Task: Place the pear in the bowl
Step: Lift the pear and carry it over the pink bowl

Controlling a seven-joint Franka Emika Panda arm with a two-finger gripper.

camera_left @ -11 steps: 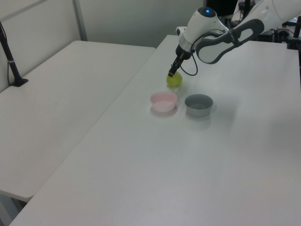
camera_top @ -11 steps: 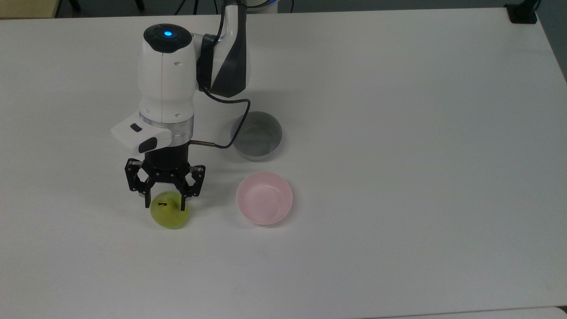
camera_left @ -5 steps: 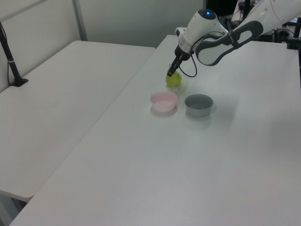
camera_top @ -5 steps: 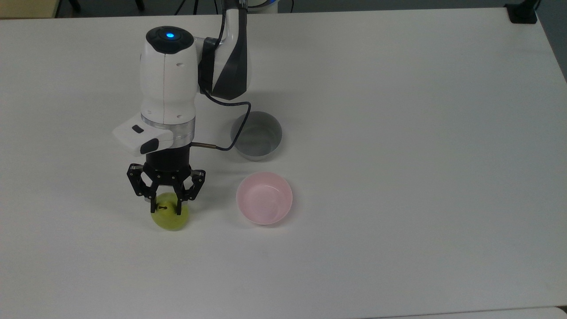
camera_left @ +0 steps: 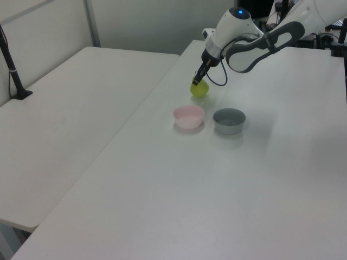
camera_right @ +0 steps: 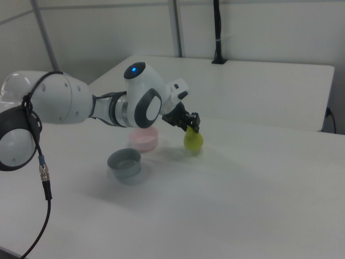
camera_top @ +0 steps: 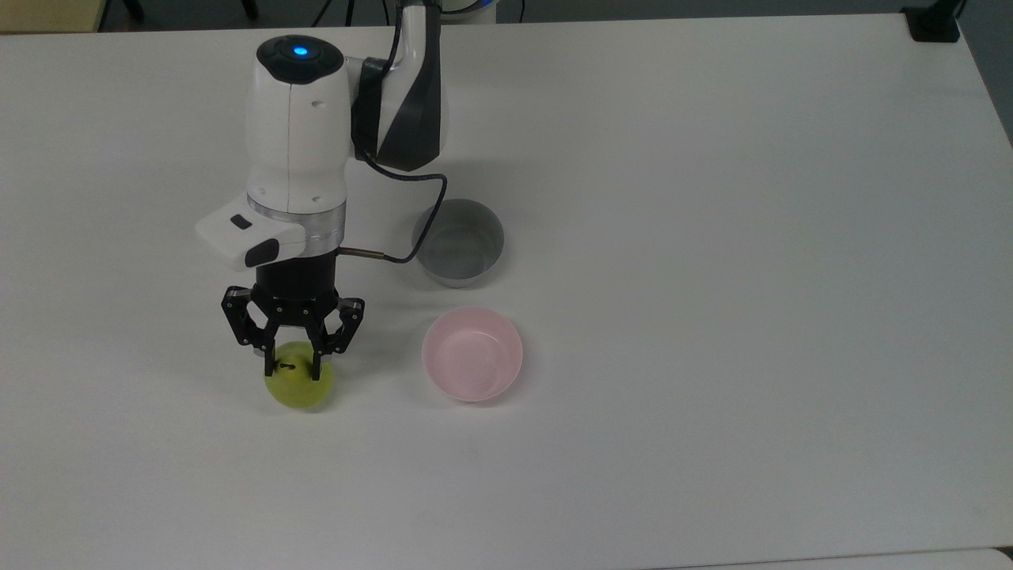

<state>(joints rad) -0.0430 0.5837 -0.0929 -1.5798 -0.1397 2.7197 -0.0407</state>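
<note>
Pear: the small round yellow-green pear (camera_top: pixel 300 386) with a short dark stem and a smooth, faintly glossy skin sits at the top view's left, pinched near its top by the claw. In the right view (camera_right: pixel 193 141) it looks slightly raised above its shadow on the table; whether it touches the surface cannot be told.
Gripper: the black two-finger metal gripper (camera_top: pixel 294 366) with open linkage arms points down, its fingers drawn in against the pear on either side of the stem. The left view (camera_left: pixel 197 81) shows it slanting down from the wrist.
Arm: the glossy white plastic arm (camera_top: pixel 297 134) with a dark round cap and a blue light stands above the gripper; a thin black cable (camera_top: pixel 419 222) loops from it across the grey bowl's rim in the top view. The right view shows the rounded white and dark joints stretching off to the right view's left.
Pink bowl: the small round pale pink bowl (camera_top: pixel 472 354) with a glossy inside and thin rim sits apart from the pear, to the top view's right, with nothing in it.
Grey bowl: the grey straight-sided bowl (camera_top: pixel 460 241) with a matte wall stands just beyond the pink one.
Table: the flat matte white table (camera_top: pixel 752 277) carries all of it; the left view shows a second white table (camera_left: pixel 65 108) beside it with a black post (camera_left: pixel 12 65) on it.
</note>
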